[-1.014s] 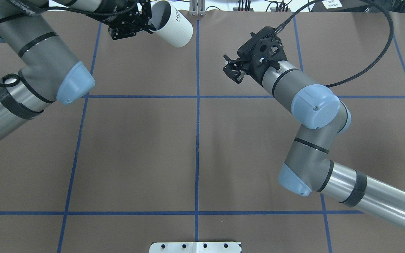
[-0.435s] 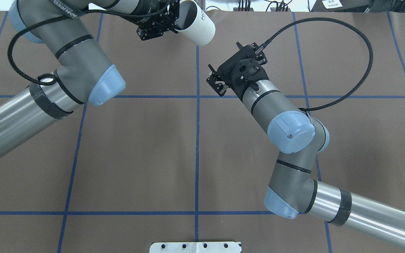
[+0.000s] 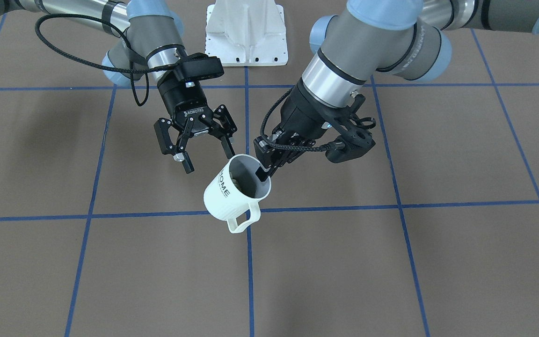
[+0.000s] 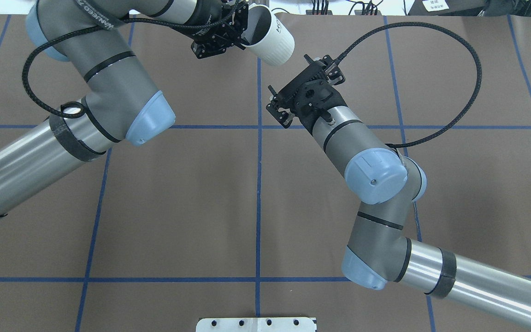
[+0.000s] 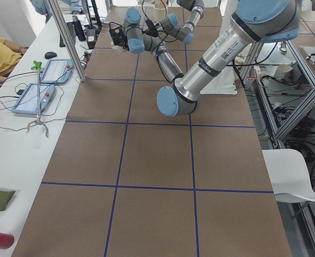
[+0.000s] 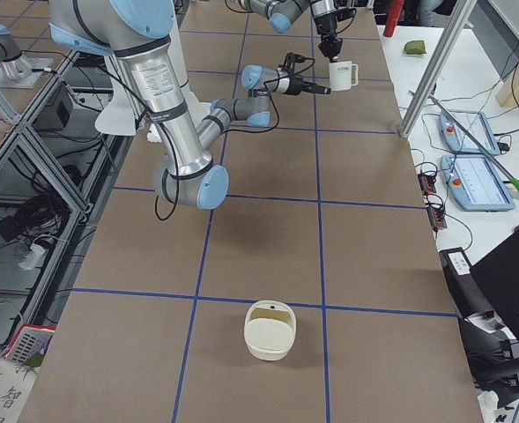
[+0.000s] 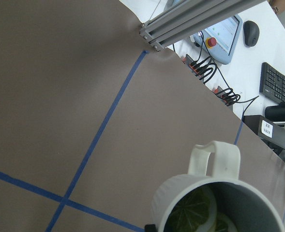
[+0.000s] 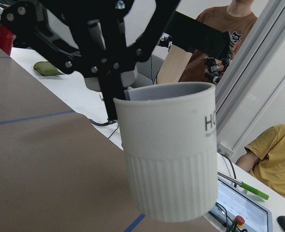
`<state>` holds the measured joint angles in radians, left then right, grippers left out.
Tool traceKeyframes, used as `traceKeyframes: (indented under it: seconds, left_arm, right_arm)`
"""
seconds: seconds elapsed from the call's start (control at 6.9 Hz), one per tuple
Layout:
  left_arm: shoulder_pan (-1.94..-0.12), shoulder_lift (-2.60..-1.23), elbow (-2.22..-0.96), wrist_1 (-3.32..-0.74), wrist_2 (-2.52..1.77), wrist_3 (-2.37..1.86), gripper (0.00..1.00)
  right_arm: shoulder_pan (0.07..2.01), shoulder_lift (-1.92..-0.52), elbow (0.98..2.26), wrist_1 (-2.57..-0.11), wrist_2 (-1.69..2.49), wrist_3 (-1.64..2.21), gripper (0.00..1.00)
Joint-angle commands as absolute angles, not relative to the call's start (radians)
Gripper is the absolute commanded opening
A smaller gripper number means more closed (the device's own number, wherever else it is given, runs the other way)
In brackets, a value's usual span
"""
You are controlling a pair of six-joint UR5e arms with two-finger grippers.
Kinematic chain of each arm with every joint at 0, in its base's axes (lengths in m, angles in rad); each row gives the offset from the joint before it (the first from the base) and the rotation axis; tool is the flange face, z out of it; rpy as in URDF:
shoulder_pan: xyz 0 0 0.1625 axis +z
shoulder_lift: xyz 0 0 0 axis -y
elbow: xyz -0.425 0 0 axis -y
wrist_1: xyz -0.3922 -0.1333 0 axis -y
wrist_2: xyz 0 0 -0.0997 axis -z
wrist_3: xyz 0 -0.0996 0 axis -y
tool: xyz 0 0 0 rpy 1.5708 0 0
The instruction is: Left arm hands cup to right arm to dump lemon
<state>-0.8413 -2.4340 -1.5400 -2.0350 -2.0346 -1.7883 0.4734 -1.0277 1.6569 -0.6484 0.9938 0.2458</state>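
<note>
The white "HOME" cup (image 3: 236,193) hangs tilted above the table, with its handle pointing down toward the front camera. My left gripper (image 3: 265,172) is shut on the cup's rim, one finger inside it. In the overhead view the cup (image 4: 272,40) sits at the far table edge in the left gripper (image 4: 243,39). A pale lemon piece (image 7: 211,218) lies inside the cup. My right gripper (image 3: 206,160), lettered ROBOTIQ, is open and empty, close beside the cup without touching it. It faces the cup's ribbed side (image 8: 169,159).
A white base plate (image 3: 246,32) sits at the robot's side of the table. A white basket-like container (image 6: 270,330) stands at the table's right end. An aluminium post (image 7: 195,21) and control pendants (image 6: 475,181) line the far edge, where operators sit.
My left arm has carried the cup to the right, toward the table's centre line. My right gripper has swung left and closer to the cup, still open.
</note>
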Motion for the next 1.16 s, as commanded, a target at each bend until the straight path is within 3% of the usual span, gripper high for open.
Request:
traceKeyframes:
  seconds: [0.0,1.01]
  left_arm:
    - [-0.833,-2.437,-1.540,-2.034,-2.034,-1.793,0.00]
    - [-0.807,-2.433,-1.546,-2.034,-2.028,-1.792,0.00]
  right_arm:
    - [0.471,-1.028,1.655,-0.649,0.963,0.218,0.98]
    - [0.451,-0.996,1.641,-0.650,0.943,0.212,0.96]
